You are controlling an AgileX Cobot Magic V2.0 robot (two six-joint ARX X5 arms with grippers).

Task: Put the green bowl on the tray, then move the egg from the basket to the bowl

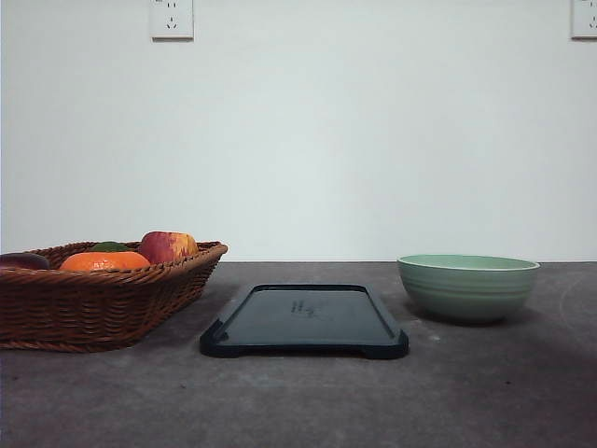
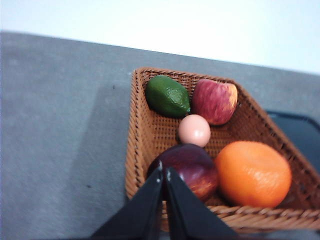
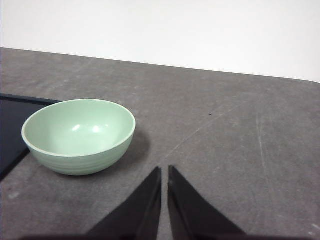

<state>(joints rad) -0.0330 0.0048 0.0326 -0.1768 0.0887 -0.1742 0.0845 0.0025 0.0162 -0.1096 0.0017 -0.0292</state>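
Left tool [image 2: 164,172]: fingers pressed together, holding nothing, in front of the basket [image 2: 150,135] near a dark red fruit [image 2: 187,167].
Right tool [image 3: 164,172]: closed, empty, over bare tabletop [image 3: 225,140] beside the green bowl [image 3: 77,134].
Egg [image 2: 194,130]: in the basket, among lime [image 2: 167,96], apple [image 2: 215,101], orange [image 2: 253,173].
Tray [image 1: 303,320]: between basket and bowl, apart from both.

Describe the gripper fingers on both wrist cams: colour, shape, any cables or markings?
Both look alike. The left gripper and right gripper each have two matte black fingers, broad at the base and tapering to narrow pointed tips, with flat, smooth faces. No cables, labels or markings show on the visible parts. The arms themselves are out of frame.
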